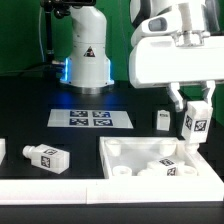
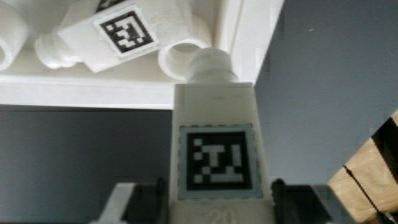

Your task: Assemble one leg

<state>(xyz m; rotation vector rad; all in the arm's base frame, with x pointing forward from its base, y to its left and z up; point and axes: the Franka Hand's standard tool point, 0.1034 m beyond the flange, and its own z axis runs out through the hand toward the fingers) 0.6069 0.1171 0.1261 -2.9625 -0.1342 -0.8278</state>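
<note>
Beneath held leg [image 1: 193,122]: panel [image 1: 135,152], loose peg [image 1: 165,166]

I see gripper [image 2: 217,202] clamped on tagged leg [image 2: 217,130], tip just beside corner socket [image 2: 191,62] of white panel [image 2: 253,40]; second leg [image 2: 111,36] lies in it.

1. Leg [image 2: 217,105]: smooth white plastic, semi-matt; tag sticker [image 2: 217,160] looks like matt printed paper.
2. Panel [image 1: 125,150]: same smooth white plastic, slight sheen.
3. Table [image 1: 30,110]: black, matt; material unclear.
4. Marker board [image 1: 90,117]: thin, white, matt, printed tags.
5. Arm base [image 1: 88,55]: glossy white shell, prob. plastic.
</note>
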